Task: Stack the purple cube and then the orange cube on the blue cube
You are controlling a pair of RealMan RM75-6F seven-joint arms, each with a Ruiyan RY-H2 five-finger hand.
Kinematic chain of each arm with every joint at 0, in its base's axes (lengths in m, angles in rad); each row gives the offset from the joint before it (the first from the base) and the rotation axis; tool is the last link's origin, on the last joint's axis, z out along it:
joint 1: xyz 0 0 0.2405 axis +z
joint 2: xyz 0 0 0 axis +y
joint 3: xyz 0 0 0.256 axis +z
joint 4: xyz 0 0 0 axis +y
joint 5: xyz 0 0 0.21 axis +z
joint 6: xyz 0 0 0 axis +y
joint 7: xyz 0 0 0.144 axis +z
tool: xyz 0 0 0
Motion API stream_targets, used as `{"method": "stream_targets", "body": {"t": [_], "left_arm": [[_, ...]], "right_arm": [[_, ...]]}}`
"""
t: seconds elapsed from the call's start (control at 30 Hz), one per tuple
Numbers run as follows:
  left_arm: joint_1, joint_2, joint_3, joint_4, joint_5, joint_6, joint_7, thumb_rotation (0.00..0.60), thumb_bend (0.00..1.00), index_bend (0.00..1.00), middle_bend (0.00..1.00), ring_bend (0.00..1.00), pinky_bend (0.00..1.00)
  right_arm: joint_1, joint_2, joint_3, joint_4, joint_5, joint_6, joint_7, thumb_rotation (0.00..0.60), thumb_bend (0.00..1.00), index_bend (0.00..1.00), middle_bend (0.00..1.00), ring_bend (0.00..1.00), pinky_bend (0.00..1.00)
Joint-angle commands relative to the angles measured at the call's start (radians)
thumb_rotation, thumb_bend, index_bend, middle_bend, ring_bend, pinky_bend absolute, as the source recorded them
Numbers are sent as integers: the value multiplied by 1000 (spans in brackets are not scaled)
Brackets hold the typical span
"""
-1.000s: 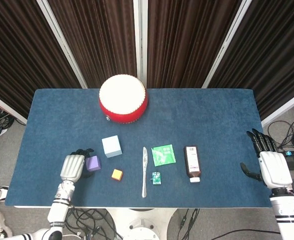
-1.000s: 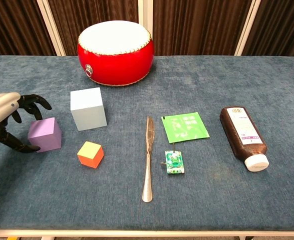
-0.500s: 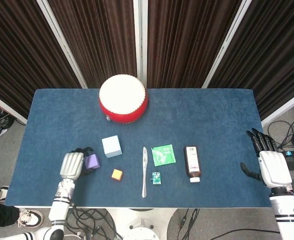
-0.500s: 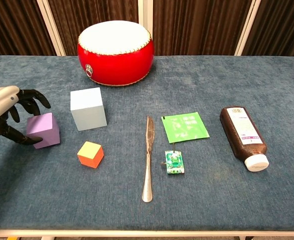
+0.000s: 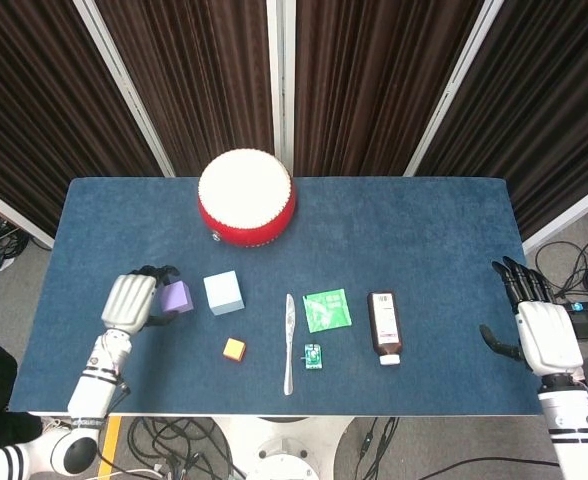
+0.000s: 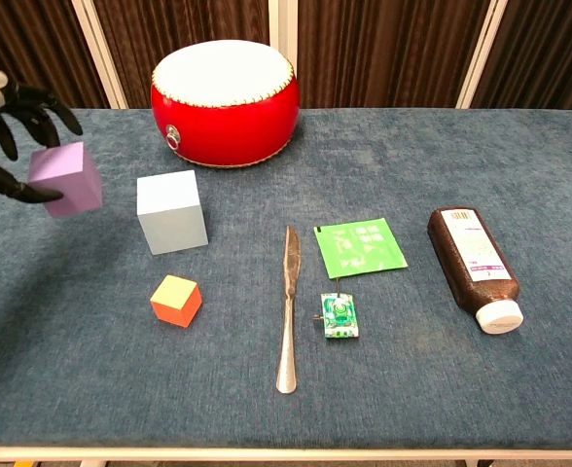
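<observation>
My left hand (image 5: 129,300) (image 6: 4,117) grips the purple cube (image 5: 176,297) (image 6: 66,178) and holds it in the air, tilted, to the left of the pale blue cube (image 5: 223,292) (image 6: 172,211). The blue cube stands on the table in front of the drum. The small orange cube (image 5: 234,348) (image 6: 176,300) lies on the cloth nearer the front edge, below the blue cube. My right hand (image 5: 540,328) hangs open off the table's right edge, holding nothing; the chest view does not show it.
A red drum (image 5: 246,198) (image 6: 224,88) stands at the back. A butter knife (image 5: 288,343) (image 6: 287,306), a green sachet (image 5: 327,309) (image 6: 359,244), a small circuit board (image 5: 314,356) (image 6: 339,316) and a lying brown bottle (image 5: 384,325) (image 6: 474,266) sit right of the cubes.
My left hand closed on the purple cube and lifted it off the table, carrying it up and toward the back. The right hand has not moved.
</observation>
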Motion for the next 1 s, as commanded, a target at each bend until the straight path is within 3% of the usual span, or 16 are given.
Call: {"method": "stream_targets", "body": {"t": [0.03,0.3,0.73,1.0], "left_arm": [[-61,87,-23,-44,-28,-112,-53,600,266,388,616,372,469],[-135,73,-21,14,-42,-175,-54,600,267,388,616,379,477],[-204,-66,-46,60,-138,-69,75,600,267,390,616,384,478],[-237,-93,-33,65,-172,-75,110,600,267,393,616,386,478]], "right_arm": [[3,-2,0,0,4,-4,-7,600,218,0,0,0,0],[6,-6,4,-2,16,-4,-15,600,219,0,0,0,0],[9,-1,10,-1,31,-9,-5,600,219,0,0,0,0],[7,7,10,-1,27,-8,12,600,219,0,0,0,0]]}}
